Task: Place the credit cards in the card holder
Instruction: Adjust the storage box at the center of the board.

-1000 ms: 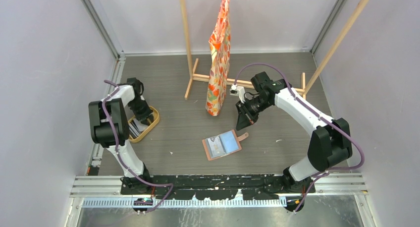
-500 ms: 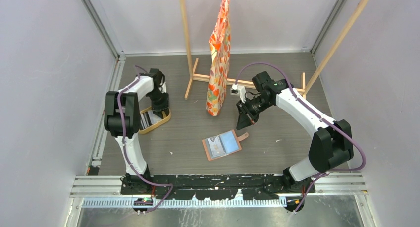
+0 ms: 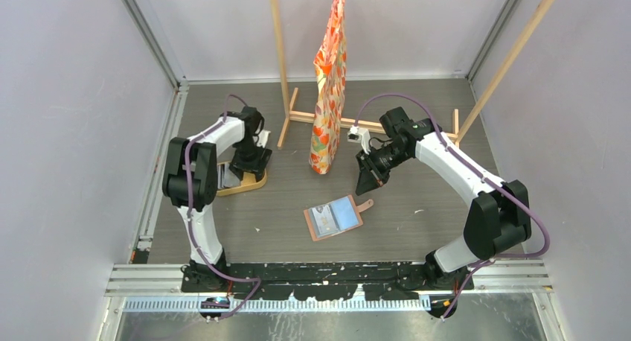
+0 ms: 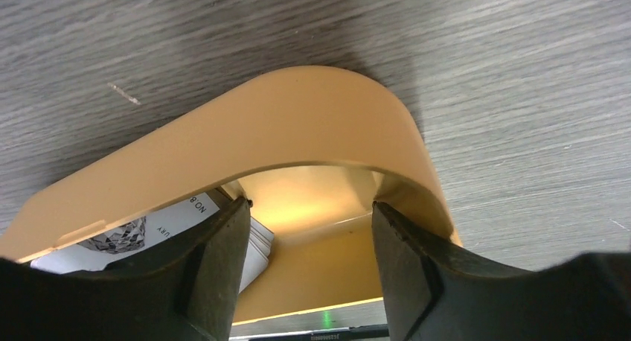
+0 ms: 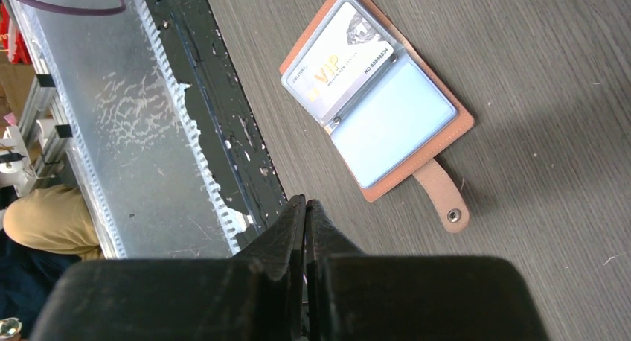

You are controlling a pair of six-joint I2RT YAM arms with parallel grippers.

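Your left gripper (image 4: 309, 207) gapes over the oval yellow wooden tray (image 4: 298, 118). Your right gripper (image 5: 305, 203) hangs closed near the salmon-brown leather card holder (image 5: 391, 121).

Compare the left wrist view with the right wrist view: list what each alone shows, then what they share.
Left wrist only: the tan tray, a white printed card lying in it, and the open left gripper over its end. Right wrist only: the open card holder with a VIP card in one sleeve, its snap tab, and the shut right gripper. Both: the grey wood-grain table.
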